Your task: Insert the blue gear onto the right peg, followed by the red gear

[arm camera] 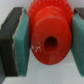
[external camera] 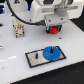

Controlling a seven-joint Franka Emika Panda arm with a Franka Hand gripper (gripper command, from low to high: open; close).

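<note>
Red gear (arm camera: 48,35): sits between the two teal pads (arm camera: 21,47) of the gripper (arm camera: 46,46), both pads pressed against its sides; the jaws are closed to the gear's width and hold nothing else. In the wrist view the raised hub and its round centre hole face the camera, so the gear's axis runs along the gripper's length, with toothed rim behind the hub. In the exterior view the red gear (external camera: 54,30) shows only as a small red patch under the gripper (external camera: 53,29), above the table and up from the pale black-framed plate (external camera: 31,58); most of it is hidden by the fingers.

Blue gear (external camera: 51,52): lies flat on the plate at the end toward the exterior view's right, hub up, axis vertical. It sits on the right peg, whose dark tip shows through its centre hole.

Twin peg (external camera: 37,54): a thin dark pin, plainly visible, just beside the blue gear on the plate's other half.

Plate's far edges blurred; fine tooth detail unclear.
</note>
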